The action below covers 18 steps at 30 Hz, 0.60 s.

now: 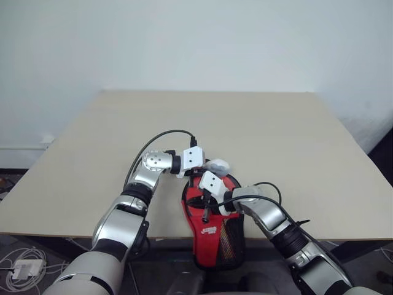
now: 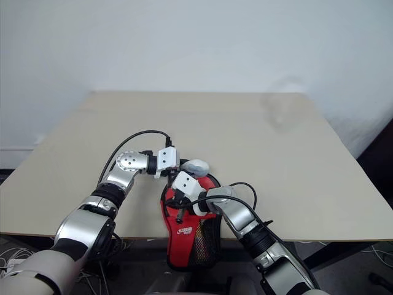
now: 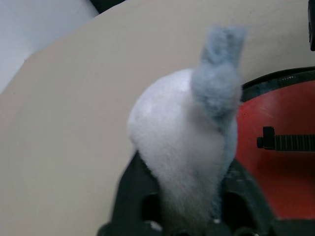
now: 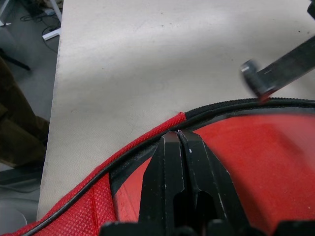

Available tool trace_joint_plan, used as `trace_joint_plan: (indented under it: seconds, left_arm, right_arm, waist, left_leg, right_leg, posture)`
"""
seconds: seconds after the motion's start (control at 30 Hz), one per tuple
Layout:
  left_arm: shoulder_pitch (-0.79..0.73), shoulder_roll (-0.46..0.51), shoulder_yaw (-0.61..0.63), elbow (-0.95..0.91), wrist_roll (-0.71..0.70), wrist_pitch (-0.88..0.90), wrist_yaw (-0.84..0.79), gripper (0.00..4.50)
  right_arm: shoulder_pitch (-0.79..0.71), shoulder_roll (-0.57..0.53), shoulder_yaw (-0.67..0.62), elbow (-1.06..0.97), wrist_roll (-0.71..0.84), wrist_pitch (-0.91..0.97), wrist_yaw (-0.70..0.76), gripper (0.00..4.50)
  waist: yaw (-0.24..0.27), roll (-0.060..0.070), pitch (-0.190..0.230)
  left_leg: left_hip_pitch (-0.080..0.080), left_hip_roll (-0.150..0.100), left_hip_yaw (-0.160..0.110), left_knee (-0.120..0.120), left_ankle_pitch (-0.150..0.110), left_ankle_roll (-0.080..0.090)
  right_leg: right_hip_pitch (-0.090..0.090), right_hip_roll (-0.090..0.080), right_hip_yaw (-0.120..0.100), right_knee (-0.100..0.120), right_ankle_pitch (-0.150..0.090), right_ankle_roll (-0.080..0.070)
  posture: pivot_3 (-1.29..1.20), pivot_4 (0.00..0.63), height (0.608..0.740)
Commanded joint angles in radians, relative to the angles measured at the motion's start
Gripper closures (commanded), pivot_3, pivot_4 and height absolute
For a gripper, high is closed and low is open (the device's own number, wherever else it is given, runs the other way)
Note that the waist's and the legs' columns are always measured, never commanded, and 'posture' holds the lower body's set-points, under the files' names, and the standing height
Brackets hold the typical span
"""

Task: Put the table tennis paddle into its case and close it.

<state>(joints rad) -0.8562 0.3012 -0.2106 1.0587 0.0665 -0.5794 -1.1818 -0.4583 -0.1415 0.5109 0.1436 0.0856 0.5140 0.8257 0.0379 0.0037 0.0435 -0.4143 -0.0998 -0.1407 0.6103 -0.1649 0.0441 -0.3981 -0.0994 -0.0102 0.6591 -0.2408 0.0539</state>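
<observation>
The case (image 1: 213, 236) is red with a black mesh panel and black edging. It lies at the table's near edge, its lower half hanging over the edge. Inside its black zip edge shows a smooth red face (image 4: 256, 147), seemingly the table tennis paddle; the handle is hidden. My right gripper (image 4: 178, 135) is shut on the case's edging, where the red piping meets the black zip. My left gripper (image 1: 218, 165), with a white fluffy thing between its fingers, hovers just beyond the case's round far end. A black part of my right gripper shows over the red face.
The beige table (image 1: 264, 135) stretches away bare beyond the case, with a white wall behind. Black cables (image 1: 159, 138) loop from both wrists. A white charger and cords (image 1: 24, 268) lie on the floor at the left.
</observation>
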Motion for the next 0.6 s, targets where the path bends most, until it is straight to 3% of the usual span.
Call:
trace_joint_plan:
  seconds: [0.03,0.23,0.4,0.6]
  left_arm:
    - [-0.020,0.028,0.002,-0.031,-0.003,-0.020,-0.030,2.05]
    - [0.031,0.099,0.016,-0.152,-0.057,0.026,-0.138,0.05]
    - [0.118,0.189,0.046,-0.340,-0.125,0.125,-0.185,0.02]
    - [0.236,0.318,0.128,-0.598,-0.246,0.378,-0.186,0.02]
  right_arm:
    - [0.002,-0.005,0.010,0.020,-0.016,0.011,-0.002,4.50]
    - [-0.003,-0.002,0.012,0.028,-0.018,0.005,0.001,4.50]
    - [-0.009,0.000,0.013,0.040,-0.018,-0.003,0.005,4.50]
    - [-0.014,-0.005,0.012,0.045,-0.017,-0.008,0.014,4.50]
  waist:
    - [-0.001,0.000,0.000]
    - [-0.003,0.000,0.000]
    - [-0.008,0.001,0.000]
    - [-0.035,0.001,0.000]
  left_leg:
    - [0.000,0.000,0.000,0.000,0.000,0.000]
    - [0.001,0.000,-0.002,0.001,0.000,0.000]
    - [0.002,0.001,-0.002,0.001,0.000,0.000]
    - [0.002,0.001,-0.003,0.001,0.000,-0.001]
  right_leg:
    - [0.000,0.000,0.000,0.000,0.000,0.000]
    - [-0.001,0.005,0.004,0.000,0.000,0.000]
    - [-0.002,0.010,0.011,0.000,-0.001,-0.003]
    - [-0.007,0.015,0.019,0.001,-0.001,-0.003]
  posture:
    - [0.00,0.000,0.707]
    - [0.00,0.000,0.707]
    - [0.00,0.000,0.707]
    - [0.00,0.000,0.707]
